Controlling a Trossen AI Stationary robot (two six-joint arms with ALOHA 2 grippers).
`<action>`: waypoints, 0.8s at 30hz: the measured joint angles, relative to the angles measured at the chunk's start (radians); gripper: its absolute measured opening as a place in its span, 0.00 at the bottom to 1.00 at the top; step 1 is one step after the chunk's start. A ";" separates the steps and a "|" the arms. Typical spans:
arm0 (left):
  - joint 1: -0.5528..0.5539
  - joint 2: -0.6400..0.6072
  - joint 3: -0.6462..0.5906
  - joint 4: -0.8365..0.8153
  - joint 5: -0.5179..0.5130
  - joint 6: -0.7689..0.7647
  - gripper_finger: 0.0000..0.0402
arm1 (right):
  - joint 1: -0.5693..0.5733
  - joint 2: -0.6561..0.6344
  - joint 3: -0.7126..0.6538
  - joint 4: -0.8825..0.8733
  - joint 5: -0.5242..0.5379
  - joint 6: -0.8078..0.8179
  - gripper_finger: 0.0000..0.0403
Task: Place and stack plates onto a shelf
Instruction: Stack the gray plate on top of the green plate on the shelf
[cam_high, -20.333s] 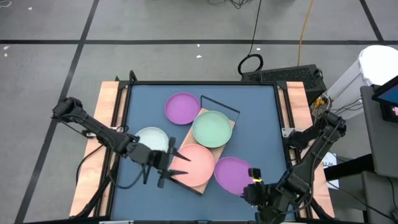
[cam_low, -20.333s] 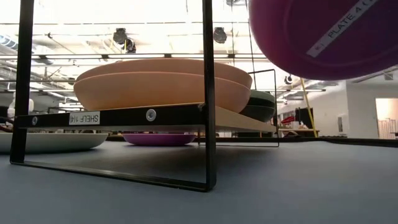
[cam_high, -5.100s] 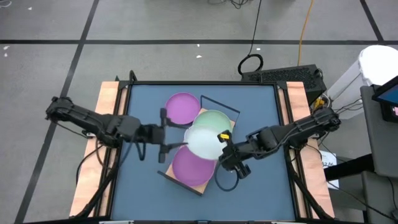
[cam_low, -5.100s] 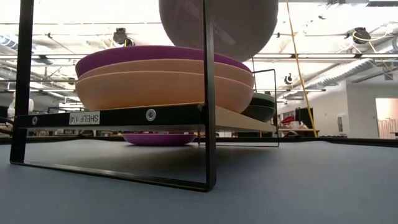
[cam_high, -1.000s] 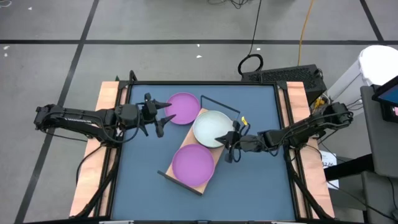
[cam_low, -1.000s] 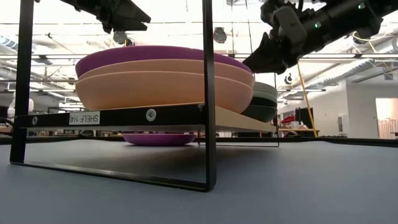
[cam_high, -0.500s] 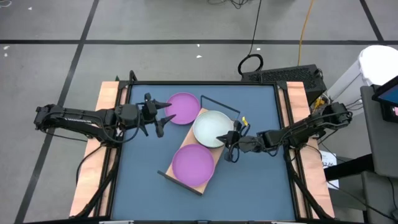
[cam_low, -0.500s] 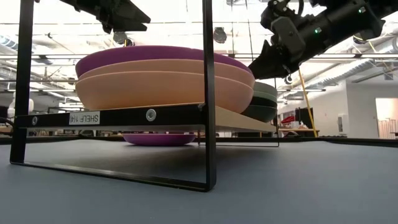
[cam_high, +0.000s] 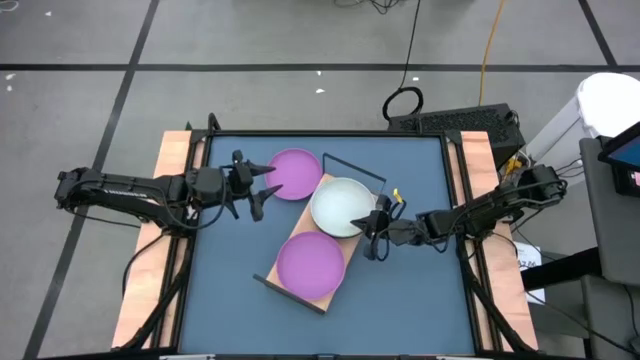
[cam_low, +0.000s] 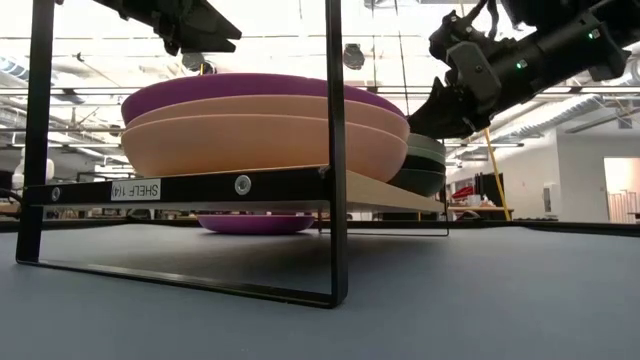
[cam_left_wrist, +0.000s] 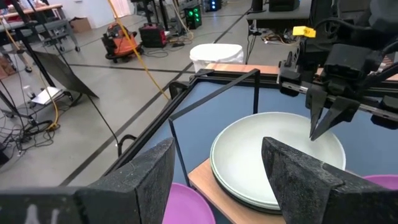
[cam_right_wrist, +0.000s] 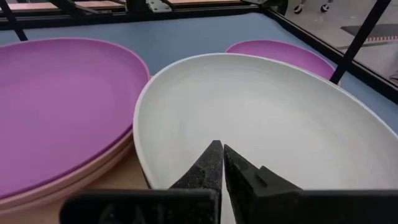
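— Nearest end of the shelf (cam_high: 300, 268)?
— Carries a purple plate (cam_high: 311, 264) atop two pink plates (cam_low: 265, 140), stacked neatly on the wooden board.

— And beside that stack?
— Sits a white-grey plate (cam_high: 342, 206) on the farther half of the board, over a pale green plate (cam_low: 428, 152) and at least one dark plate (cam_low: 420, 180) beneath.

— Right gripper (cam_high: 369, 231)?
— Hangs just off that white-grey plate's rim, on the side toward the right arm's base; fingers pressed together, gripping nothing. Seen from its own wrist, tips (cam_right_wrist: 219, 163) point over the pale bowl of the plate.

— Farther still?
— Lies a second purple plate (cam_high: 293, 173) flat on the blue table (cam_high: 410, 300), past the shelf's far left corner, partly under the board in the low view.

— Left gripper (cam_high: 261, 185)?
— Hovers over that plate's left edge, fingers (cam_left_wrist: 143, 180) spread wide, empty.

— Beyond the table?
— Grey floor with black tape lines (cam_high: 300, 68), a coiled cable (cam_high: 403, 101).
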 joint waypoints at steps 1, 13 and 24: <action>0.000 0.000 0.000 -0.002 0.000 0.000 0.61 | 0.000 0.000 -0.005 0.010 0.000 0.000 0.00; 0.000 0.000 0.000 -0.001 0.000 0.004 0.61 | 0.000 0.000 -0.007 0.015 0.000 0.000 0.00; 0.000 0.000 0.000 -0.026 0.000 0.008 0.61 | 0.000 -0.018 -0.008 0.019 0.000 -0.005 0.00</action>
